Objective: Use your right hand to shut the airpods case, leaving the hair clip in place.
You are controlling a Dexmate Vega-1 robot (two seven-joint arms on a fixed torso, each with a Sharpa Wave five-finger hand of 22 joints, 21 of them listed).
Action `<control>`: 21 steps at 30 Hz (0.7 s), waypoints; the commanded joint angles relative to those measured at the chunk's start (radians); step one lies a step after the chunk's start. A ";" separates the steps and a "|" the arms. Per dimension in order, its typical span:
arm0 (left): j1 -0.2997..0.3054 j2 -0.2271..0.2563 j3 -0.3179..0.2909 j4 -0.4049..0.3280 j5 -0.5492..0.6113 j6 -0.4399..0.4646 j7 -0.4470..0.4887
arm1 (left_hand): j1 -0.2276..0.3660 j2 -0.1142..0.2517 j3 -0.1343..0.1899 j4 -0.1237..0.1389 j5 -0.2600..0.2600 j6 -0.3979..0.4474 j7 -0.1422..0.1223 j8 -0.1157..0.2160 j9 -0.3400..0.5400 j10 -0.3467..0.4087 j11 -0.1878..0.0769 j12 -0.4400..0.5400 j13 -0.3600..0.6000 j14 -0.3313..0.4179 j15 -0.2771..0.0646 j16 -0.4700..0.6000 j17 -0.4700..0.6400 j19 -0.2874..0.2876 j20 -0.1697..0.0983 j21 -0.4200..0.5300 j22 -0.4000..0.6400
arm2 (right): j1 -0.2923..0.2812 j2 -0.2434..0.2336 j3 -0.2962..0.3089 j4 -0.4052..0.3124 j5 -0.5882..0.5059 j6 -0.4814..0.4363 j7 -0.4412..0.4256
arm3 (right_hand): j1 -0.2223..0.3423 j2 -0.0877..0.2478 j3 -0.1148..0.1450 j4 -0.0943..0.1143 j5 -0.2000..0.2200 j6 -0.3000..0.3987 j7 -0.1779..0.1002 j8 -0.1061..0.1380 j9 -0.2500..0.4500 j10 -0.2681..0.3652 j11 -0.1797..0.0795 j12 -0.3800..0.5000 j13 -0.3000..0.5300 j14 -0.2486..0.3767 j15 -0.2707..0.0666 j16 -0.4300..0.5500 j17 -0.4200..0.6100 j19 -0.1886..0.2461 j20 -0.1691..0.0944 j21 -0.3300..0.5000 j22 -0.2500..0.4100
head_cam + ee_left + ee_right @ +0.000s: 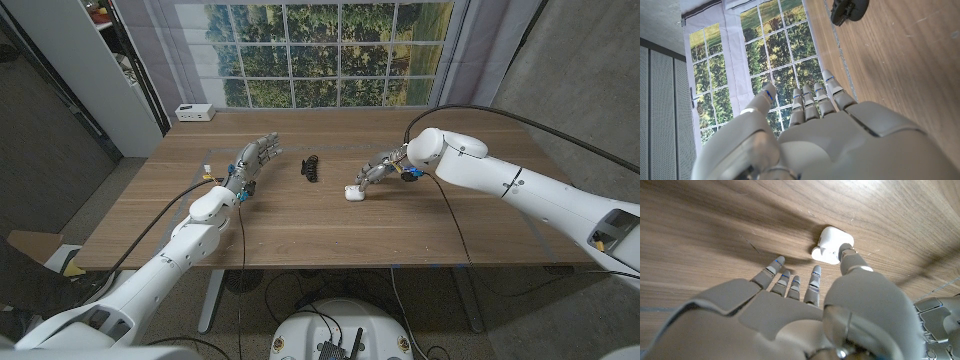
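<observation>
Head view: the white airpods case (pixel 354 193) sits on the wooden table (pixel 300 235) right of centre, with the right hand (pixel 378 171) just behind it, fingers reaching down toward it; right wrist view shows the thumb (pixel 850 256) touching the case's top while the other fingers are spread above the wood, gripping nothing; whether the lid is fully down I cannot tell; the black hair clip (pixel 311 166) lies apart, to the case's left; the left hand (pixel 252 160) is open, fingers extended, holding nothing, near the clip
</observation>
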State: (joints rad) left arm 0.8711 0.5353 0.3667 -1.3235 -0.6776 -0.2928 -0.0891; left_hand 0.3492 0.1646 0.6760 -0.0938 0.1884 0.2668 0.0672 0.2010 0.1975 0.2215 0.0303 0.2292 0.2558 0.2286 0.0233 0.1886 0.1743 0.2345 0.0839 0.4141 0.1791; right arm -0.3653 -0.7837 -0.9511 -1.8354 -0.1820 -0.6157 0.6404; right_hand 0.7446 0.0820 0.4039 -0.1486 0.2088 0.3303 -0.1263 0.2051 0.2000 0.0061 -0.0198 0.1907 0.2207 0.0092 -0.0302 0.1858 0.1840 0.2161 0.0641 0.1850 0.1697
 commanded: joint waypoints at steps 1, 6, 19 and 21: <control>0.002 0.003 0.000 -0.006 0.001 0.008 0.008 | -0.001 -0.003 0.007 -0.002 0.003 0.008 0.002 0.006 0.004 0.004 0.001 0.004 -0.001 0.008 0.001 -0.001 0.003 0.007 0.005 -0.002 0.002 | 0.011 0.020 -0.014 0.038 0.010 0.013 0.003 | 0.003 0.011 -0.002 0.006 0.006 0.016 -0.005 0.003 0.001 0.005 0.000 0.005 0.004 -0.007 -0.032 0.005 0.003 -0.004 -0.004 0.002 0.003; -0.001 0.001 0.002 -0.004 0.002 0.016 0.012 | 0.000 -0.002 0.007 -0.002 0.003 0.009 0.003 0.005 0.004 0.002 0.003 0.004 -0.002 0.008 0.001 -0.001 0.002 0.007 0.006 -0.003 0.002 | 0.014 0.027 -0.014 0.056 0.021 0.019 0.003 | 0.002 0.015 -0.003 0.006 0.008 0.033 -0.001 0.008 0.001 0.015 0.000 0.011 0.004 -0.004 -0.033 0.007 0.003 -0.001 -0.006 0.004 0.003; -0.020 -0.010 0.008 0.023 0.002 0.017 0.003 | -0.001 -0.003 0.006 -0.003 0.003 0.010 0.003 0.005 0.004 0.003 0.004 0.004 -0.002 0.009 0.001 -0.001 0.003 0.006 0.007 -0.007 0.003 | 0.030 0.027 -0.023 0.060 0.034 0.000 0.024 | 0.004 0.024 -0.005 0.004 0.012 0.061 0.009 0.014 0.001 0.037 0.004 0.021 0.003 0.005 -0.036 0.013 0.003 0.014 -0.011 0.011 0.004; -0.024 -0.013 0.010 0.028 0.001 0.019 0.000 | -0.001 -0.002 0.007 -0.003 0.003 0.011 0.003 0.005 0.004 0.003 0.002 0.004 -0.002 0.008 0.002 -0.001 0.003 0.007 0.007 -0.007 0.003 | 0.034 0.029 -0.024 0.069 0.043 0.000 0.032 | 0.004 0.024 -0.005 0.003 0.013 0.061 0.010 0.013 0.001 0.038 0.003 0.022 0.003 0.007 -0.035 0.013 0.003 0.015 -0.010 0.011 0.004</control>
State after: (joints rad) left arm 0.8628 0.5323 0.3696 -1.3148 -0.6777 -0.2811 -0.0821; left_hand 0.3493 0.1646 0.6760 -0.0938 0.1884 0.2672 0.0677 0.2010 0.1975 0.2215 0.0303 0.2292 0.2507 0.2286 0.0233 0.1886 0.1744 0.2345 0.0839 0.4105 0.1791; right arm -0.3471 -0.7604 -0.9664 -1.7853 -0.1579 -0.6029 0.6526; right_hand 0.7460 0.0990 0.3999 -0.1445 0.2167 0.3813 -0.1197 0.2129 0.2001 0.0310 -0.0150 0.2052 0.2207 0.0093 -0.0302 0.1937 0.1839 0.2240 0.0534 0.1885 0.1700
